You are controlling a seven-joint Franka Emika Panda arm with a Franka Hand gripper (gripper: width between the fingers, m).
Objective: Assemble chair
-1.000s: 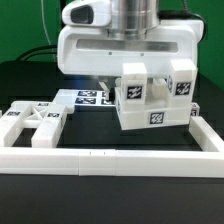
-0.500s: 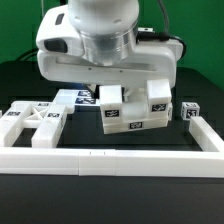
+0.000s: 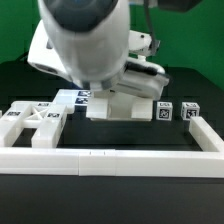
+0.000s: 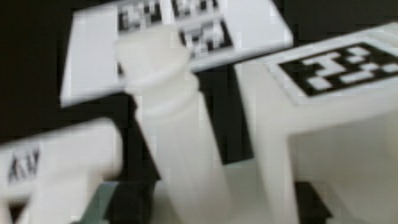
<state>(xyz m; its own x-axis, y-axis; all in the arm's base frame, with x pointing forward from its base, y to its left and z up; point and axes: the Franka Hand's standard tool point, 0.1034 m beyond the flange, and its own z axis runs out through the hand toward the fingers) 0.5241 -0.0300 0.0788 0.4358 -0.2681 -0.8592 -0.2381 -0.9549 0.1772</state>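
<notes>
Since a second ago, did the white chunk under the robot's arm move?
Yes. The chair part has slid toward the exterior view's left, nearer the marker board and farther from the tagged post.

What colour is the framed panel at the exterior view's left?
White framed panel, black-and-white tags; exterior view.

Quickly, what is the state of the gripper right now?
The gripper: closed, holding the chunky matte white plastic chair part.

white chair block (image 3: 124, 106) (blurred, perhaps tilted), framed panel (image 3: 35, 124) flat, tagged post (image 3: 189, 112) upright
</notes>
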